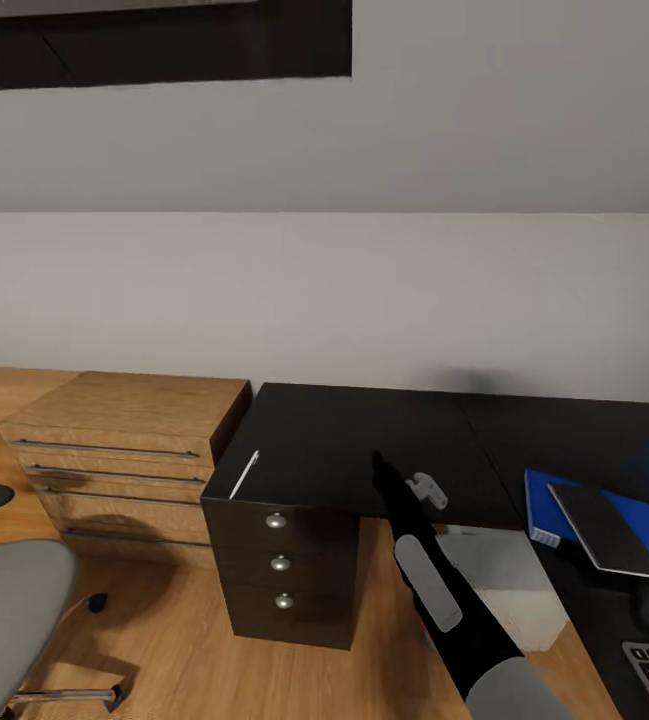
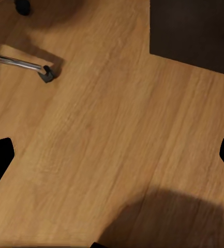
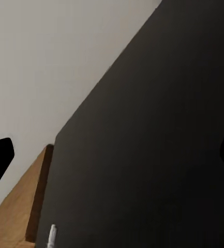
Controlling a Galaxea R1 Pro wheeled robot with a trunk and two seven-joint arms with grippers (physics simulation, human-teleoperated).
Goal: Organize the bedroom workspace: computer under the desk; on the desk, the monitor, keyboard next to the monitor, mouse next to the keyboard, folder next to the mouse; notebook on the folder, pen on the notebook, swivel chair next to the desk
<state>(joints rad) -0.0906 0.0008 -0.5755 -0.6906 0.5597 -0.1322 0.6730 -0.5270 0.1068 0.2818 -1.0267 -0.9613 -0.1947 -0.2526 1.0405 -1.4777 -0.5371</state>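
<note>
Pen point(image 1: 245, 474) on desk point(image 1: 324, 440) edge — notebook point(image 1: 609, 530) atop folder point(image 1: 544, 505).

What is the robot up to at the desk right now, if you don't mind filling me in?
The right arm reaches over the black desk with its right gripper open and empty, pointed toward the pen lying at the desk's left edge. The notebook already sits on the blue folder at the right. The left gripper hangs open over bare floor near the swivel chair.
</note>
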